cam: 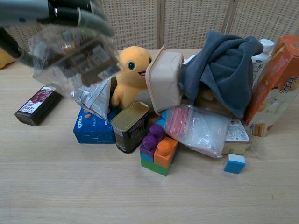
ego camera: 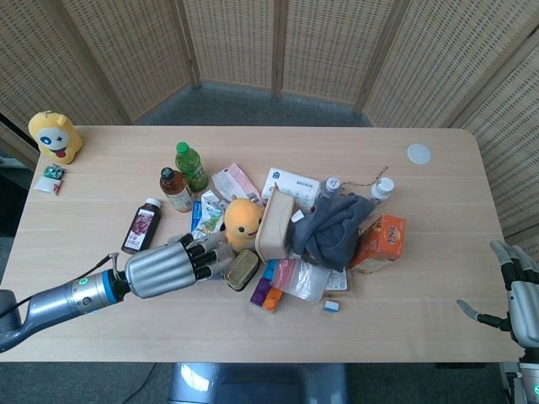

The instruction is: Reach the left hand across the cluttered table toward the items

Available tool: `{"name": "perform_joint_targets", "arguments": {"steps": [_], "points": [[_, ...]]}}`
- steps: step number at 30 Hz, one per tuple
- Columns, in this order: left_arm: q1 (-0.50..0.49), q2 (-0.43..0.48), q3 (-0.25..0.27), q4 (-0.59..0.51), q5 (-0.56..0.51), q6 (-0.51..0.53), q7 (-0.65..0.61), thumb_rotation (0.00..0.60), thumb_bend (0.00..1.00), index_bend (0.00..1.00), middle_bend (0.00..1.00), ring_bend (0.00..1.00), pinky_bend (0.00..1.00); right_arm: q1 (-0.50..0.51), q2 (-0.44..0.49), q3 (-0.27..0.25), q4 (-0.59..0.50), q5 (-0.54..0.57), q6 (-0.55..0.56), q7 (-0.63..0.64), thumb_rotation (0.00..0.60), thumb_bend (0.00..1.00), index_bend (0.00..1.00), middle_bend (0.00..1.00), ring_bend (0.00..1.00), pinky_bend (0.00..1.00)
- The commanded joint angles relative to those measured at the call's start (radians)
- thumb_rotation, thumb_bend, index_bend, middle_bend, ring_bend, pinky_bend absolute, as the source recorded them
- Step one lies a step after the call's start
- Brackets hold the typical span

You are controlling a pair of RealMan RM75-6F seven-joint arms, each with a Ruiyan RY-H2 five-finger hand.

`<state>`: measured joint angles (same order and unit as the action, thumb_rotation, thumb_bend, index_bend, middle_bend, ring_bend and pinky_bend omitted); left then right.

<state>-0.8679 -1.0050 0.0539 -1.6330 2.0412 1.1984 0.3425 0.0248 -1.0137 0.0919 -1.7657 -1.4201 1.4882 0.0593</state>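
Note:
My left hand [ego camera: 168,268] hangs above the table just left of the pile and holds a clear plastic package [cam: 74,56] under its fingers. The chest view shows the hand [cam: 56,11] at the top left, with the package dangling in front of the bottles. Close by are the gold tin can [ego camera: 242,269] [cam: 130,126], the orange plush [ego camera: 242,220] [cam: 131,74], a snack bag [cam: 96,95] and the blue Oreo box [cam: 92,132]. My right hand [ego camera: 518,295] stays open at the table's right edge, away from everything.
A beige container [cam: 164,79], grey cloth [cam: 219,70], zip bag [cam: 196,128], stacked blocks [cam: 159,151], a small blue-white block [cam: 234,163] and an orange carton [cam: 275,88] fill the middle. A dark juice bottle [ego camera: 141,225] lies left. A yellow toy [ego camera: 55,136] stands far left.

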Motion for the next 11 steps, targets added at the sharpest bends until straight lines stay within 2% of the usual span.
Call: {"name": "perform_joint_targets", "arguments": {"steps": [1, 5, 11], "points": [[0.01, 0.016, -0.044, -0.021, -0.039, 0.028, 0.008, 0.6, 0.0, 0.39, 0.48, 0.66, 0.65, -0.001, 0.001, 0.0, 0.0, 0.001, 0.0, 0.001, 0.499, 0.0, 0.0, 0.0, 0.0, 0.0], [0.011, 0.02, -0.075, -0.024, -0.056, 0.034, 0.01, 0.6, 0.0, 0.39, 0.46, 0.65, 0.64, 0.0, 0.001, 0.002, 0.0, 0.004, 0.0, 0.002, 0.5, 0.0, 0.0, 0.0, 0.0, 0.0], [0.014, 0.021, -0.089, -0.033, -0.041, 0.032, 0.019, 0.6, 0.0, 0.39, 0.43, 0.65, 0.63, 0.001, 0.001, 0.003, 0.002, 0.006, -0.004, 0.004, 0.501, 0.0, 0.0, 0.0, 0.0, 0.0]]}}
